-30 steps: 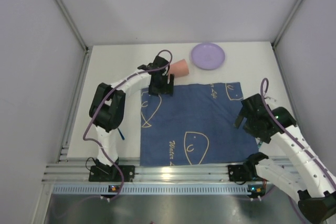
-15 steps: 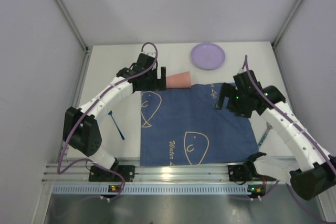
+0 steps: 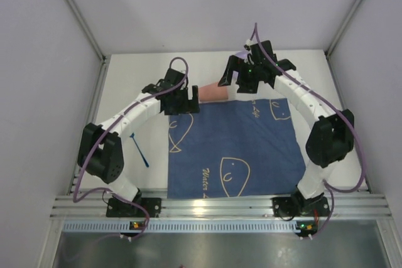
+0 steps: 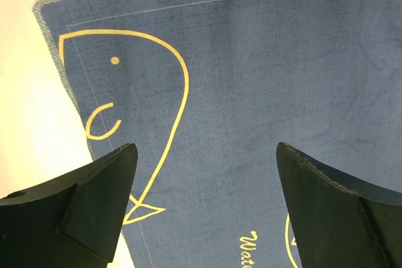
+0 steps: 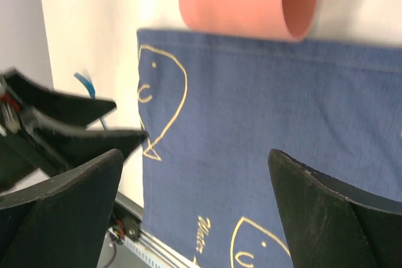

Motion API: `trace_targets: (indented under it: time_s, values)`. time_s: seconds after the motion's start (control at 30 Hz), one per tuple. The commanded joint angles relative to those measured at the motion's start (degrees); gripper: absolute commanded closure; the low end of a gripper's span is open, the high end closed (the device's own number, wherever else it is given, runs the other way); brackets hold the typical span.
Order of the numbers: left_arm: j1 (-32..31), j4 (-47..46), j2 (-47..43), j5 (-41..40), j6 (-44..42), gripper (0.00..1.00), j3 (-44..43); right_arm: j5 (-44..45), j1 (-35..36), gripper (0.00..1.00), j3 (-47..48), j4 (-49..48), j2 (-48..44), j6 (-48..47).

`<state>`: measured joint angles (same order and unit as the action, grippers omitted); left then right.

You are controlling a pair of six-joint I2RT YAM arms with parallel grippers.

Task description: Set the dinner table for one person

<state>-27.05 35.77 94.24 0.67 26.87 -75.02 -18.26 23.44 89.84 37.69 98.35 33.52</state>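
The dinner table (image 3: 135, 80) is a white top carrying a dark blue cloth (image 3: 232, 149) with cream fish drawings. A pink cup (image 3: 212, 93) lies on its side at the cloth's far edge, also seen as the cup (image 5: 251, 1) in the right wrist view. My left gripper (image 3: 186, 101) hangs open just left of the cup, over the cloth's far-left corner (image 4: 207, 92), with nothing between its fingers. My right gripper (image 3: 240, 80) is open and empty just behind and right of the cup, above the table's back part.
A small blue utensil (image 3: 139, 150) lies on the table left of the cloth, also visible as the utensil (image 5: 85, 83) from the right wrist. Grey walls enclose the table on three sides. A metal rail (image 3: 207, 205) runs along the near edge.
The right arm swung from the near right to the back of the table and now covers the purple plate. The left gripper let the cup go and drew back slightly left; the cup lies at the cloth's edge.
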Motion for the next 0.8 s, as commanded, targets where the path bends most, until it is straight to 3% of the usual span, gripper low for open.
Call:
trace_targets:
  time_s: [0.0, 0.37, 0.5, 0.6, 0.7, 0.73, 0.77]
  values:
    - [0.07, -3.16, -3.62, 2.93, 1.51, 0.03, 2.51, -2.65, -1.73, 0.0, 9.18, -3.85, 5.96, -1.26]
    - [0.5, -4.92, -6.52, 4.96, 1.61, 0.03, 5.15, -4.15, -3.32, 0.01, 26.32, -3.77, 27.85, 0.05]
    - [1.12, -5.27, -5.38, 5.57, 0.38, 0.03, 4.19, -6.25, -3.4, 0.06, 32.32, -4.03, 34.45, 2.59]
    - [2.0, -4.75, -4.33, 5.84, -0.85, 0.03, 3.05, -7.75, -3.23, 0.16, 32.86, -5.69, 36.56, 4.88]
    - [2.96, -3.95, -3.71, 6.28, -1.65, 0.03, 1.73, -8.8, -2.61, 0.39, 30.75, -7.72, 35.78, 6.38]
    - [3.14, -3.78, -3.53, 6.54, -1.82, 0.03, 1.46, -8.9, -2.35, 0.53, 30.31, -8.42, 34.99, 6.73]
    - [3.4, -3.69, -3.36, 6.63, -1.82, 0.03, 1.29, -9.07, -2.35, 0.6, 29.0, -8.77, 34.38, 7.0]
